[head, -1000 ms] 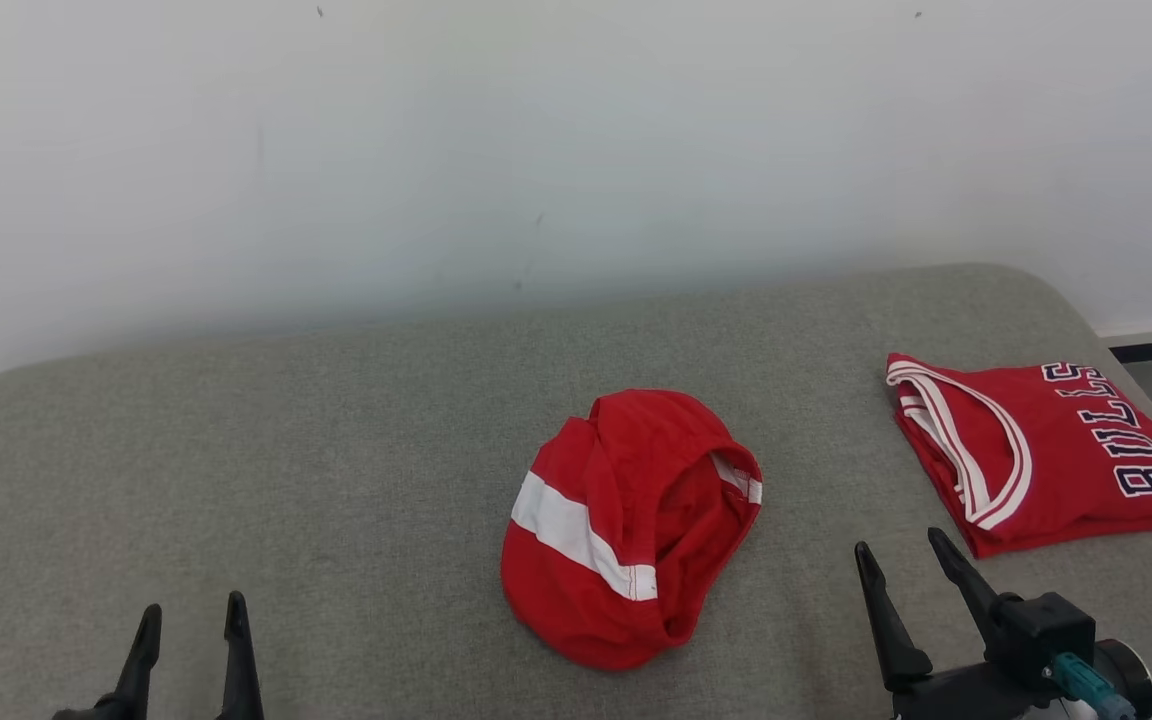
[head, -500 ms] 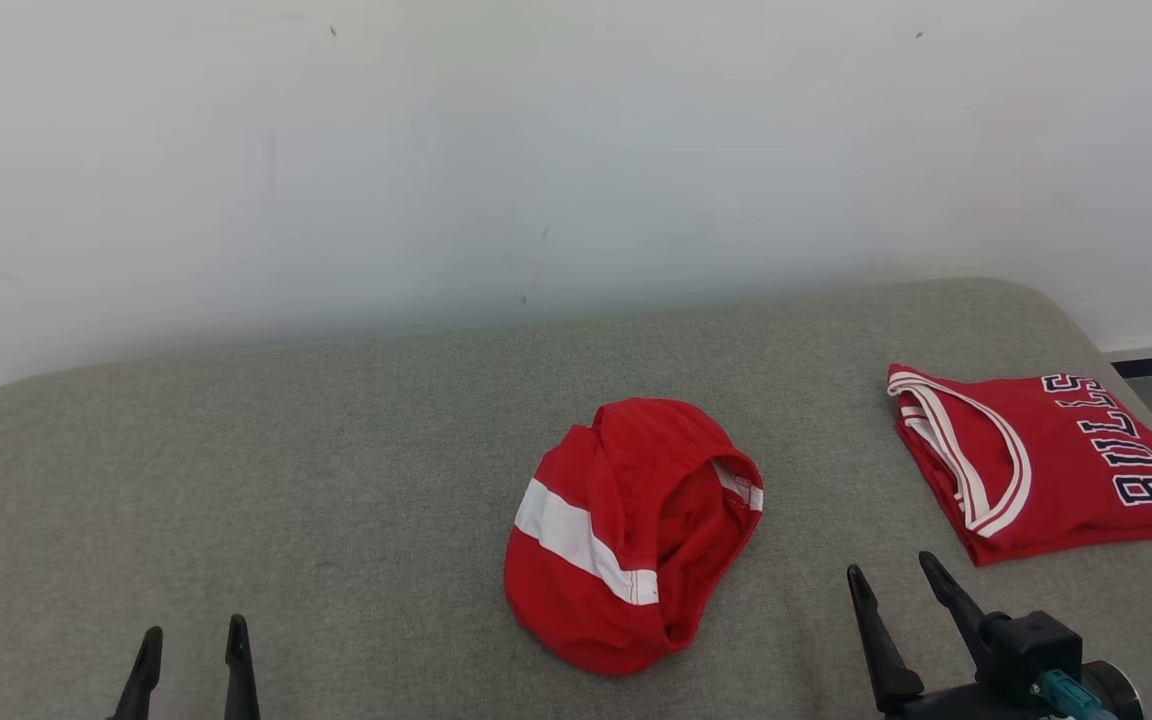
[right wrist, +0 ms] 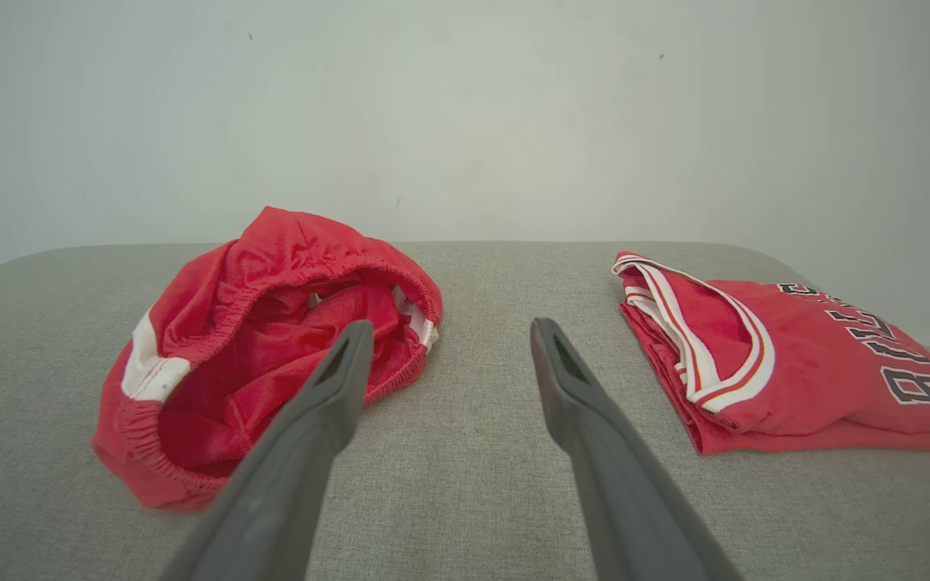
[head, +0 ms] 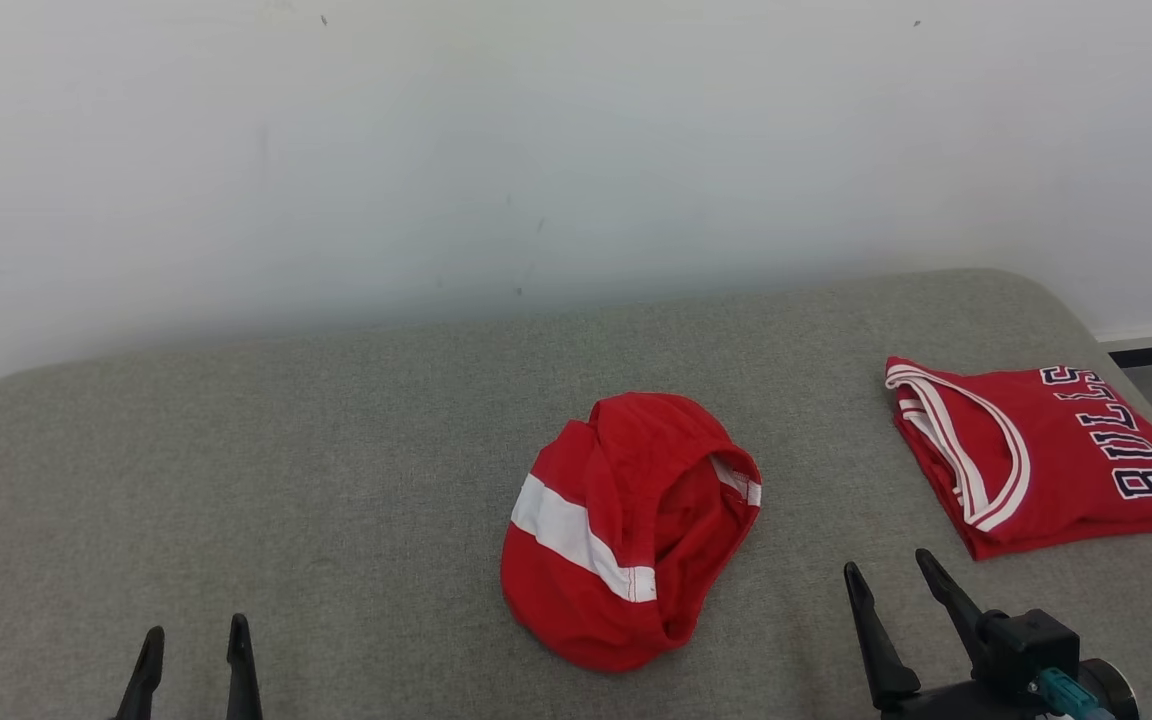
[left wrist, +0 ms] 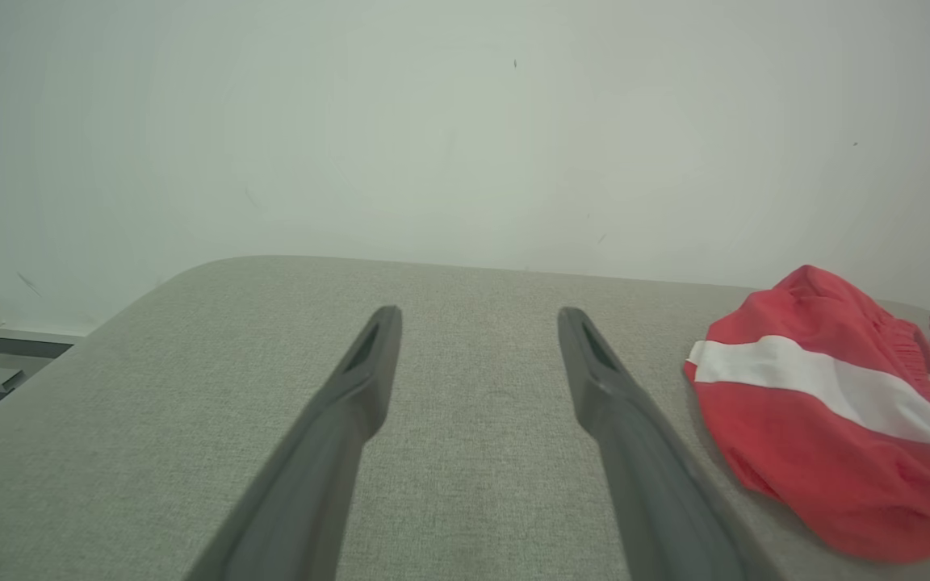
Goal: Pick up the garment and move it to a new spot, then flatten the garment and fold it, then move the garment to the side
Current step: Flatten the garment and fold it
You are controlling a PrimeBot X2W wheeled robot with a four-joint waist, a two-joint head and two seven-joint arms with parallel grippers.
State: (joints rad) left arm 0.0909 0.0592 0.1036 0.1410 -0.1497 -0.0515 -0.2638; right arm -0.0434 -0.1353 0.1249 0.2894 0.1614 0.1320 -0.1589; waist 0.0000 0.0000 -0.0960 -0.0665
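Both spread wide, empty — left gripper (head: 194,632), right gripper (head: 886,563). Crumpled red shorts (head: 626,530) untouched; best pinch the waistband (right wrist: 336,270) (not the loose middle).

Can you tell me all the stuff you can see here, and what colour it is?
shorts: one, red with a white stripe, crumpled in the middle of the table
jersey: one, red with white trim and dark letters, folded at the table's right end
table: one, grey and padded, under both clothes
wall: one, white, behind the table
left gripper: one, dark, open and empty, low at the left, apart from the shorts
right gripper: one, dark, open and empty, low at the right, between the shorts and the jersey, touching neither
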